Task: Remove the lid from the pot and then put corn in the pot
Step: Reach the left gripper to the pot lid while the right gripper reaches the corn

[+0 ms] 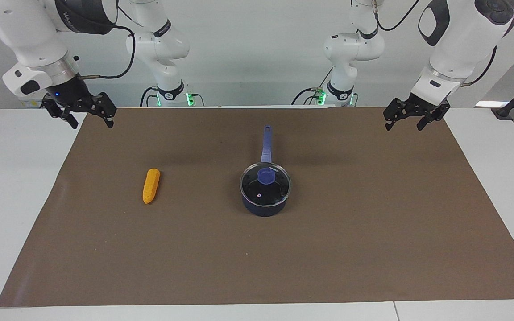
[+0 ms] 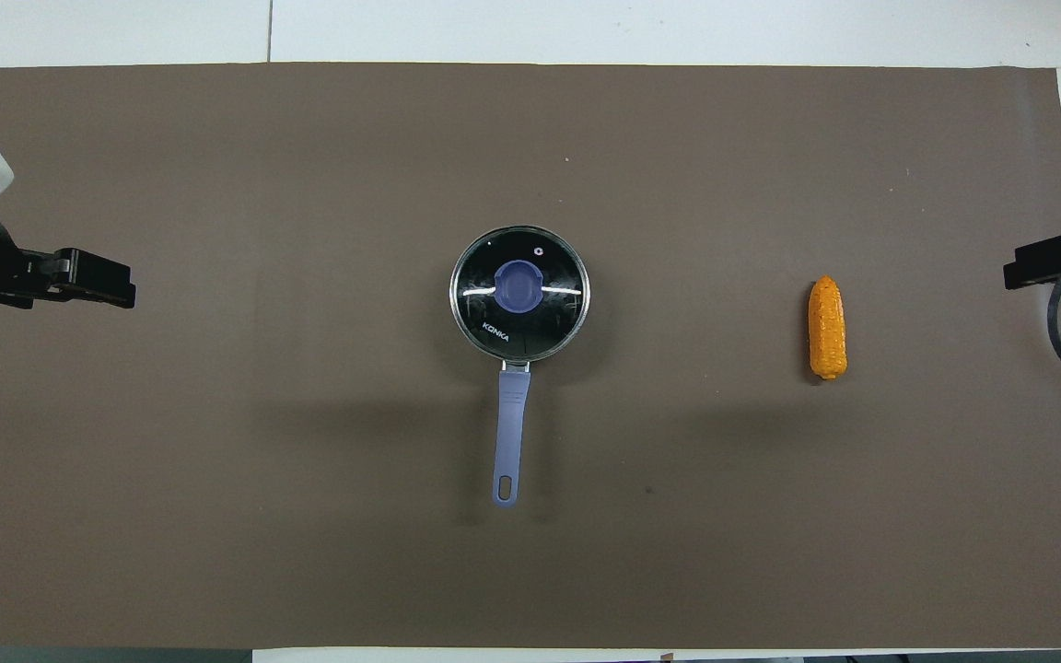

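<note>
Brown paper covers our surface. Both grippers, left and right, hover empty, fingers parted. Round glass lid may slip; navy saucepan could shift; orange bumpy corn cob might roll.

The lid bears the white brand word "KONKA" on its glass.

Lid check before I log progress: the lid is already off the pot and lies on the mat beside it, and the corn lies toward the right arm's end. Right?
Not quite. The lid is on the pot, as the overhead view shows. The corn does lie toward the right arm's end.
</note>
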Robot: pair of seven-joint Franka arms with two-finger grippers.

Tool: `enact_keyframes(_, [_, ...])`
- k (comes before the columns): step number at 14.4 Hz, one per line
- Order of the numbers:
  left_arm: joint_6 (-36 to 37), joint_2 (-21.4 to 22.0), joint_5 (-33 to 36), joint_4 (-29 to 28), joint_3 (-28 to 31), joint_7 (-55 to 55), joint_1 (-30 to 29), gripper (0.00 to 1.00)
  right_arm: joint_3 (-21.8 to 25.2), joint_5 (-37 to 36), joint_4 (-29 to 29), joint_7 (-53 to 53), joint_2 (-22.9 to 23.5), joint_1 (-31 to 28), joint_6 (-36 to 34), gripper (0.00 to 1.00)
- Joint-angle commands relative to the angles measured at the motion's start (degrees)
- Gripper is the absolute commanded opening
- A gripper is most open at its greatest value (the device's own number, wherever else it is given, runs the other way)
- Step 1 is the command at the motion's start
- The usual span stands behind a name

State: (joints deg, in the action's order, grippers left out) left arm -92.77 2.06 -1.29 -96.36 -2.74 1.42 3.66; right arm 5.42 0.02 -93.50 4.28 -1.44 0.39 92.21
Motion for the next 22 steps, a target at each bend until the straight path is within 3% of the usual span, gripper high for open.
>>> enact_keyframes(1, [-0.14, 1.11, -0.82, -1.19, -0.16, 0.25, 0.12, 1.00, -0.32, 0.68, -0.90, 1.35, -0.93, -0.39, 0.43, 1.00])
enact_keyframes(10, [-3.98, 0.93, -3.63, -1.37, -0.16, 0.25, 0.47, 1.00, -0.49, 1.12, -1.16, 0.20, -1.19, -0.30, 0.60, 1.00])
enact_keyframes(13, [-5.41, -0.64, -3.54, -0.32, -0.16, 1.04, 5.29, 1.00, -0.84, 1.73, -1.95, 1.78, -1.37, 0.05, 1.47, 1.00])
enact_keyframes(17, [-5.50, -7.39, -3.46, 4.93, -0.16, 6.30, 13.89, 1.00, -0.93, 2.17, -17.13, 0.65, -4.80, 3.03, 22.36, 1.00])
enact_keyframes(20, [-5.67, -16.44, -2.41, 12.14, -0.16, 13.59, 20.84, 1.00, -0.93, 2.17, -20.05, -1.02, 0.80, 4.79, 28.61, 1.00])
enact_keyframes(22, [-5.76, -21.63, -1.17, 16.54, -0.08, 16.58, 25.06, 1.00, -0.93, 2.17, -24.34, -1.03, 4.15, 4.88, 36.25, 1.00])
